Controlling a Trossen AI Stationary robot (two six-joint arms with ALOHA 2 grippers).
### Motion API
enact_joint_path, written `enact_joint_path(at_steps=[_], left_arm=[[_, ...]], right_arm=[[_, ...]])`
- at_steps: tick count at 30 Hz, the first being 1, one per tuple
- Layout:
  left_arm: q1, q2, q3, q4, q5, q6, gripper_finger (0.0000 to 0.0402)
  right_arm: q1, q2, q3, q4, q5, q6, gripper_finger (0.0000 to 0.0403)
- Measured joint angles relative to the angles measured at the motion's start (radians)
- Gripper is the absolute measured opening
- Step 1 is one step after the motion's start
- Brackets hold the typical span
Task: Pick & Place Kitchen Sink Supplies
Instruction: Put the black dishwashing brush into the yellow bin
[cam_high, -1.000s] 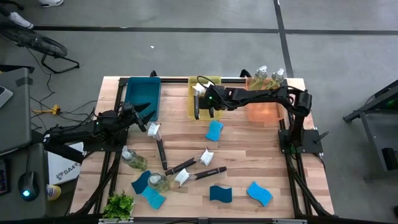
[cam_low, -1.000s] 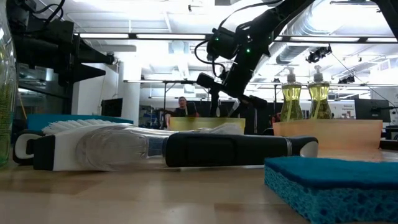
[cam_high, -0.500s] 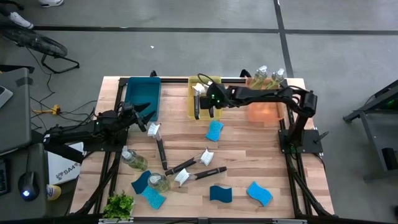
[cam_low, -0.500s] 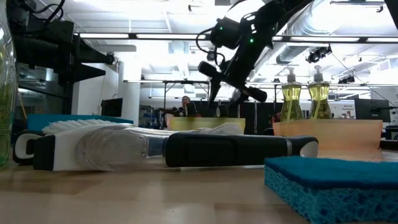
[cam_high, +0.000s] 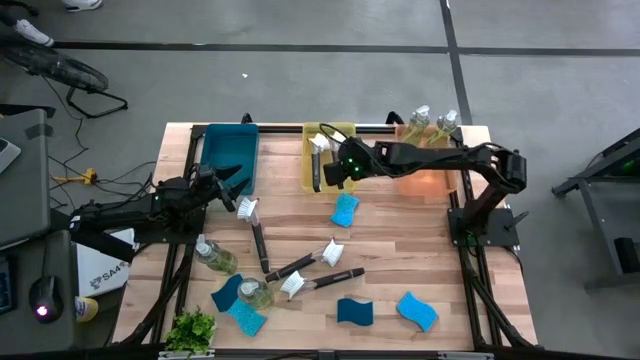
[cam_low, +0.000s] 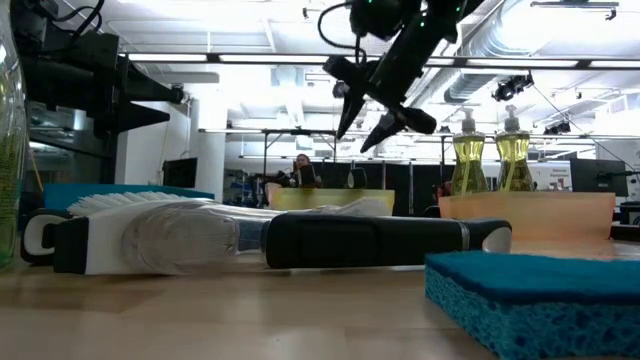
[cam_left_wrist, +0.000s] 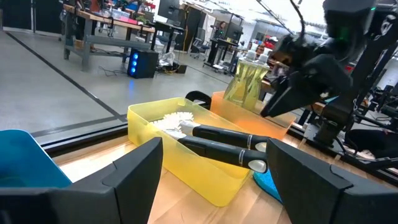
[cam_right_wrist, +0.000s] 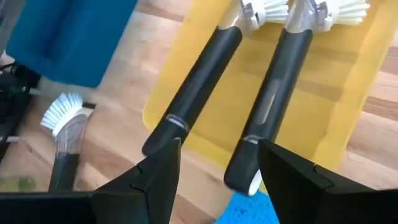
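High view shows the right gripper (cam_high: 338, 172) up in the air over the yellow bin (cam_high: 313, 179), with its fingers apart and nothing between them. Two dish brushes (cam_right_wrist: 273, 93) lie in that bin already, side by side. Their white heads point to 12 o'clock, toward the far edge of the table, and their long black handles run back toward 6 o'clock, so each long line goes from far to near. The handle ends stick out over the near rim of the bin, and that is what could go wrong: if the arm bumps one of those ends, the brush could tip up and slide out onto the table. A blue sponge (cam_high: 345, 210) lies just past that rim at 6 o'clock, so a falling handle might land on it. The left gripper (cam_high: 226, 185) waits near the blue bin (cam_high: 228, 152), at about 9 o'clock on the table, also apart and holding nothing. Right beside it lies another brush (cam_high: 254, 232), with its head at 12 o'clock and its handle running down to 6 o'clock. More brushes lie crossed in the middle of the table (cam_high: 400, 260), so grabbing one could drag its neighbor along. Two soap bottles (cam_high: 431, 122) stand in the orange bin (cam_high: 428, 180) at about 1 o'clock.
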Motion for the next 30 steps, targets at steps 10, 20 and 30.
enact_joint_path(at_steps=[10,20,30], left_arm=[[0.0,0.0,0.0,0.0,0.0,0.0,0.028],[0.0,0.0,0.0,0.0,0.0,0.0,0.028],[0.0,0.0,0.0,0.0,0.0,0.0,0.028]], right_arm=[[0.106,-0.063,0.0,-0.015,-0.039,-0.099,0.0206],[0.264,-0.081,0.0,-0.017,-0.183,-0.306,0.0206],[0.421,-0.081,-0.003,-0.049,-0.179,-0.385,0.0206]])
